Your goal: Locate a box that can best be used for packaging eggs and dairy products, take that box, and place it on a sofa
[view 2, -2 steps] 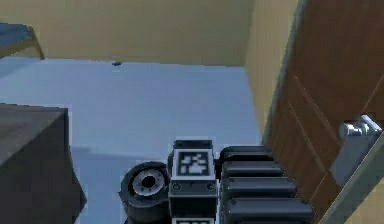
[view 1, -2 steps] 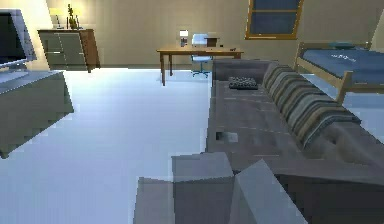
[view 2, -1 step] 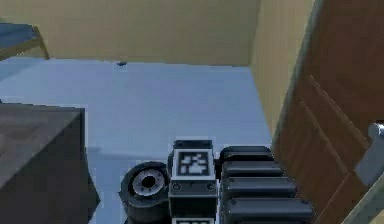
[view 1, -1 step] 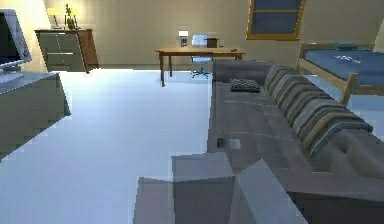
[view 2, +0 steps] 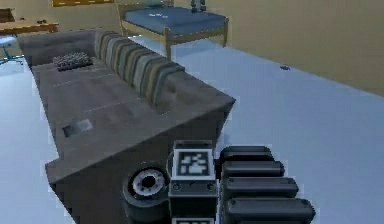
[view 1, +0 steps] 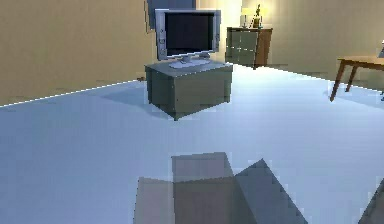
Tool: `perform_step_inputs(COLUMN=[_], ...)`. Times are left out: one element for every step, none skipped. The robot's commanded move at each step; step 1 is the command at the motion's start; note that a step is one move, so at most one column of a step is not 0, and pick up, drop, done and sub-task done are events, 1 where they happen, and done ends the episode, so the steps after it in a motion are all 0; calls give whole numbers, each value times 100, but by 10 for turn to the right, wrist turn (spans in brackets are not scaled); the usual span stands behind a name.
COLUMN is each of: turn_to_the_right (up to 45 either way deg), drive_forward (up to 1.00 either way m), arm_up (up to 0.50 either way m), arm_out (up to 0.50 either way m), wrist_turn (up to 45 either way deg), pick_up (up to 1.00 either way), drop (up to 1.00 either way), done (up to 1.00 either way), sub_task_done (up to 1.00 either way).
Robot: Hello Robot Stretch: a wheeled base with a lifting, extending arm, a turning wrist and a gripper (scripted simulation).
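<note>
A flat-screen television (view 1: 187, 35) stands on a low grey cabinet (view 1: 190, 88) on the pale floor (view 1: 80, 140). Behind it, against the far wall, is a dark dresser (view 1: 248, 46) with a small yellowish object (view 1: 250, 17) on top. A wooden table (view 1: 360, 68) stands at the forward view's right. In the arm side view, a wooden-framed bed (view 2: 170, 22) has a blue cover.

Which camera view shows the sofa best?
The arm side view: the grey sofa stretches across it, with its seat and striped back in plain sight. The forward view looks instead toward a television on a cabinet.
</note>
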Motion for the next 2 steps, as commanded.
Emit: perform_step_inputs(turn_to_the_right=[-30,0], drive_forward=[0,70], arm_up=[0,0], arm_out=[0,0], wrist_turn=[0,0], pick_up=[0,0], drop=[0,0], done=[0,0], sub_task_done=[0,0])
